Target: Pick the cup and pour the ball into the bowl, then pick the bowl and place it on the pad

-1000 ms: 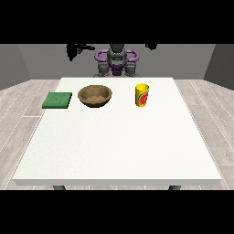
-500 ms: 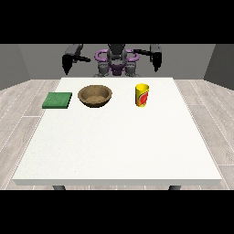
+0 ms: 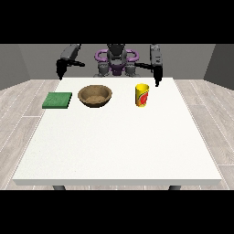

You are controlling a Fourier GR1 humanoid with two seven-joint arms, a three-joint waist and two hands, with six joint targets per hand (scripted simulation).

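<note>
Table (image 3: 119, 151): large and white, filling the middle of the front view, with the robot (image 3: 116, 59) at its far edge, at 12 o'clock.
Cup (image 3: 142, 94): yellow with a red mark on its side, standing upright on the far part of the table, at about 1 o'clock from the table's middle.
Ball: cannot tell; nothing of it shows above the cup's rim.
Bowl (image 3: 95, 96): brown and round, resting on the table at about 11 o'clock from the table's middle, at 9 o'clock from the cup and apart from it.
Pad (image 3: 57, 100): flat green square lying at 9 o'clock from the bowl, just beside it, near the table's edge at the view's left.
Hand at the view's right (image 3: 157, 76): hangs downward above the table's far edge, at about 1 o'clock from the cup, near it but apart. It holds nothing; how its fingers lie I cannot tell.
Hand at the view's left (image 3: 60, 69): hangs beyond the table's far corner, at 12 o'clock from the pad and well apart from it. It holds nothing; the fingers cannot be made out.
</note>
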